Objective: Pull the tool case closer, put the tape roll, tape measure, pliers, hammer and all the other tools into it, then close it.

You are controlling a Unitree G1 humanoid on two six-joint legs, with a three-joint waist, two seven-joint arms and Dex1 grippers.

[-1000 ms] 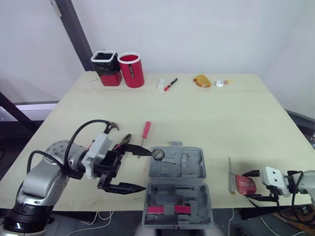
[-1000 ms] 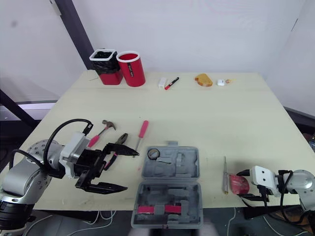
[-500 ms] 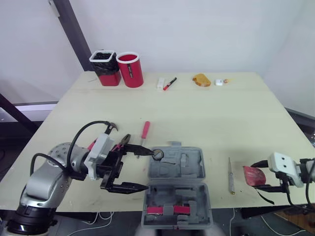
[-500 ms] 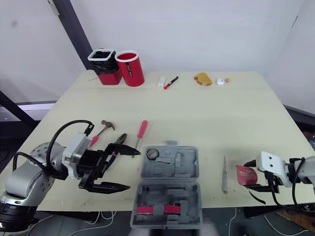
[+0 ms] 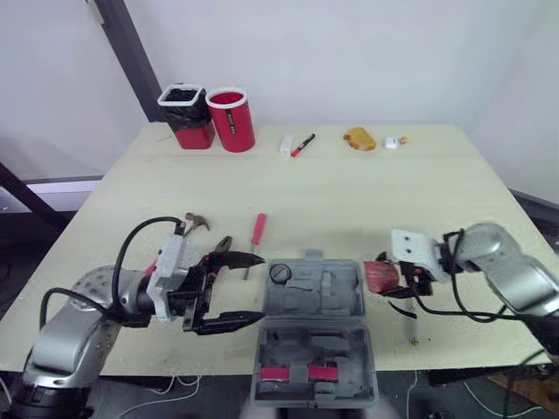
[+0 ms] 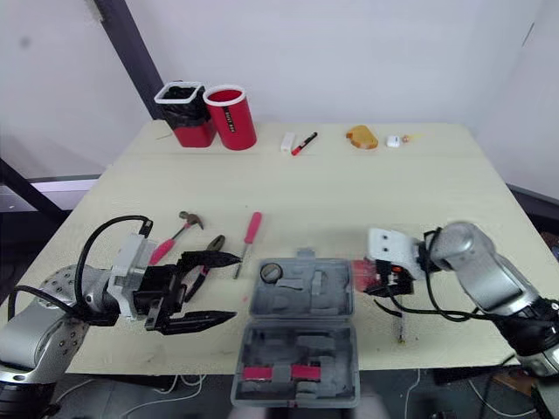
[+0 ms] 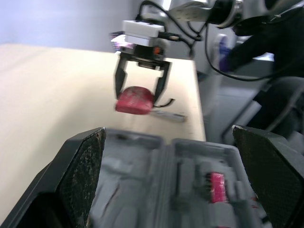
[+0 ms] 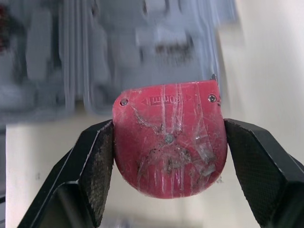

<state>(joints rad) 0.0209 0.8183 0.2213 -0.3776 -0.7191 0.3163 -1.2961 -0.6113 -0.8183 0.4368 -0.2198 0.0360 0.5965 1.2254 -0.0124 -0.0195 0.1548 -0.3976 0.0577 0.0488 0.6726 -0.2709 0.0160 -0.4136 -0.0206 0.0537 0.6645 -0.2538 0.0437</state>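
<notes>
The right claw (image 5: 384,281) is clenched on the red tape measure (image 8: 168,142) and holds it just beside the right side of the open case (image 5: 314,336), which sits at the middle of the surface's front edge. The case therefore lies to this claw's left, and its far half, with the moulded recesses, is the half nearer the claw. The tape measure is held clear of the surface.

I judge the coming move to be a short carry leftward over the case's rim to a free recess. A small ring (image 5: 279,273), likely the tape roll, fills the far-left recess.

The left claw (image 5: 260,288) hangs released, jaws wide, off the case's left side near the pliers (image 5: 218,250).
</notes>
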